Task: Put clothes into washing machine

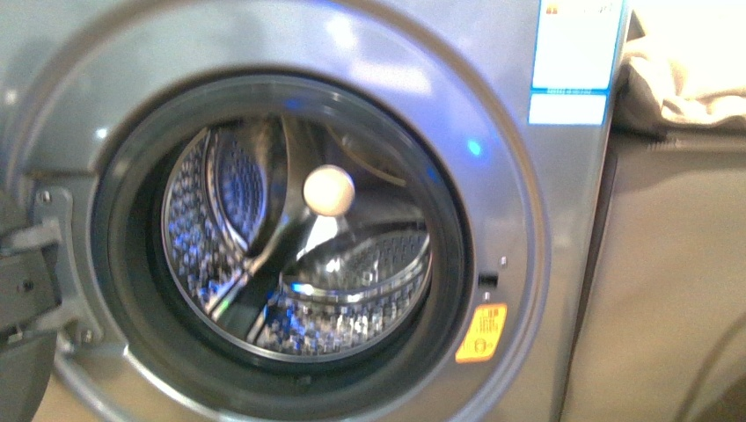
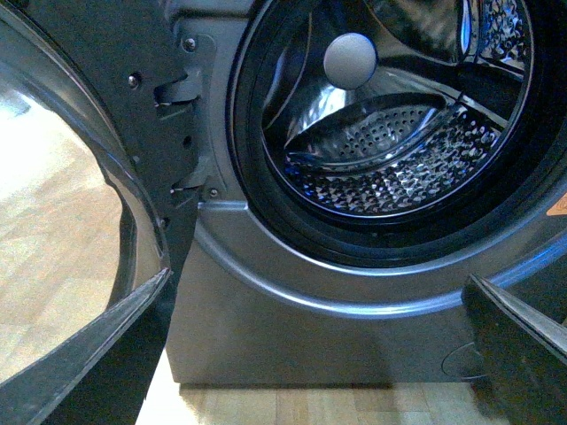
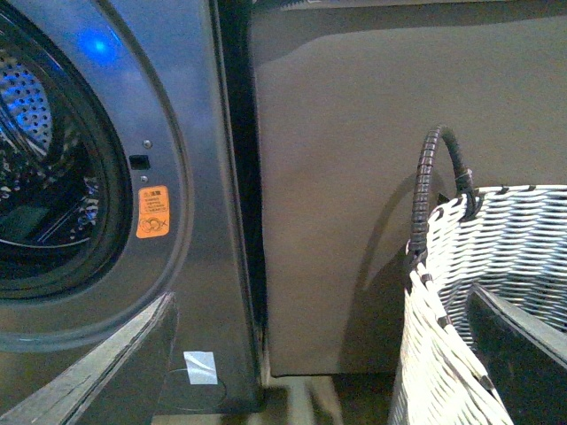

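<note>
The silver-grey washing machine (image 1: 493,105) fills the front view with its door open. Its round porthole shows a dark gasket (image 1: 123,264) and a perforated steel drum (image 1: 352,264), empty of cloth. The yellow warning sticker (image 1: 481,332) and blue-white label (image 1: 572,61) are on its front. The navy-blue clothes are out of view. My left gripper (image 2: 319,354) is open and empty, low in front of the machine's base (image 2: 310,336), below the drum (image 2: 399,168). My right gripper (image 3: 323,354) is open and empty, facing the machine's right edge (image 3: 199,221) and a panel.
The open door (image 2: 62,204) hangs at the machine's left, on its hinge (image 1: 26,264). A plain beige-grey panel (image 1: 677,281) stands right of the machine, with beige folded cloth (image 1: 686,70) on top. A white woven basket (image 3: 496,292) with a dark handle stands before the panel. Wooden floor (image 2: 292,403) below.
</note>
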Tool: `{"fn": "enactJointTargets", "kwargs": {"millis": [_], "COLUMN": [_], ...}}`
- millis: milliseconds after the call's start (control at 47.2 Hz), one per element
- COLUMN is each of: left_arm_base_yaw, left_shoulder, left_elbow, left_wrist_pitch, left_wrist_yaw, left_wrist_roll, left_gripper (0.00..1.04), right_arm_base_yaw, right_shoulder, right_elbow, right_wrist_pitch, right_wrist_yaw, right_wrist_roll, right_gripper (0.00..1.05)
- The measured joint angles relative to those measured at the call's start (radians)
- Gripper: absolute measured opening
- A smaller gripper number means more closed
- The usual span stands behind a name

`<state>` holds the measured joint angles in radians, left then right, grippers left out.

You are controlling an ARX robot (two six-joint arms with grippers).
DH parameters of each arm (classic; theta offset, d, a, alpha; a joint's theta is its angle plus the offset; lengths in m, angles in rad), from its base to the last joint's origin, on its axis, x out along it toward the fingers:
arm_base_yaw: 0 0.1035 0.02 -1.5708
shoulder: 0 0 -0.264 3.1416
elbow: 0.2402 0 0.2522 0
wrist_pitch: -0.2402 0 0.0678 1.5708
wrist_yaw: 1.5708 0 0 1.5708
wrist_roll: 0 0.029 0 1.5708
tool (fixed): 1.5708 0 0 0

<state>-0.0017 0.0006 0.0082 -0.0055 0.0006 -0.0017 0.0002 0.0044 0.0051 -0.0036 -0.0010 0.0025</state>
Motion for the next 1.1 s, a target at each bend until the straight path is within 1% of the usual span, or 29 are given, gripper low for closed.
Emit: {"fn": "enactJointTargets", "kwargs": {"millis": [296, 317, 339, 402, 444, 508, 571, 635, 698, 741, 847, 931, 1016, 1101], "left_arm_base_yaw": [0.0, 0.0, 0.0, 0.0, 0.0, 0.0, 0.0, 0.0, 0.0, 0.0, 0.0, 0.0, 0.0, 0.0], "left_shoulder": [0.0, 0.0, 0.0, 0.0, 0.0, 0.0, 0.0, 0.0, 0.0, 0.0, 0.0, 0.0, 0.0, 0.0], "left_elbow": [0.0, 0.0, 0.0, 0.0, 0.0, 0.0, 0.0, 0.0, 0.0, 0.0, 0.0, 0.0, 0.0, 0.0], "left_wrist_pitch": [0.0, 0.0, 0.0, 0.0, 0.0, 0.0, 0.0, 0.0, 0.0, 0.0, 0.0, 0.0, 0.0, 0.0], "left_wrist_yaw": [0.0, 0.0, 0.0, 0.001, 0.0, -0.002, -0.001, -0.001, -0.001, -0.001, -0.001, -0.001, -0.001, -0.001], "left_wrist_roll": [0.0, 0.0, 0.0, 0.0, 0.0, 0.0, 0.0, 0.0, 0.0, 0.0, 0.0, 0.0, 0.0, 0.0], "left_gripper": [0.98, 0.98, 0.98, 0.98, 0.98, 0.98, 0.98, 0.98, 0.98, 0.98, 0.98, 0.98, 0.98, 0.98], "right_arm_base_yaw": [-0.002, -0.019, -0.032, -0.151, -0.234, -0.345, -0.451, -0.512, -0.535, -0.528, -0.467, -0.479, -0.539, -0.622], "right_shoulder": [0.0, 0.008, 0.015, 0.071, 0.109, 0.164, 0.243, 0.315, 0.37, 0.388, 0.395, 0.444, 0.534, 0.644], "right_elbow": [0.0, -0.001, -0.001, -0.001, 0.0, 0.001, 0.007, 0.02, 0.031, 0.032, 0.023, 0.022, 0.035, 0.077], "right_wrist_pitch": [0.001, 0.011, 0.034, 0.15, 0.206, 0.28, 0.369, 0.451, 0.5, 0.505, 0.49, 0.554, 0.655, 0.766], "right_wrist_yaw": [-0.008, -0.04, -0.103, -0.378, -0.527, -0.693, -0.812, -0.845, -0.853, -0.85, -0.81, -0.813, -0.838, -0.866], "right_wrist_roll": [0.0, 0.013, 0.029, 0.101, 0.137, 0.185, 0.224, 0.249, 0.257, 0.256, 0.248, 0.256, 0.282, 0.308], "right_gripper": [0.97, 0.97, 0.97, 0.97, 0.97, 0.97, 0.97, 0.97, 0.97, 0.97, 0.97, 0.97, 0.97, 0.97]}}
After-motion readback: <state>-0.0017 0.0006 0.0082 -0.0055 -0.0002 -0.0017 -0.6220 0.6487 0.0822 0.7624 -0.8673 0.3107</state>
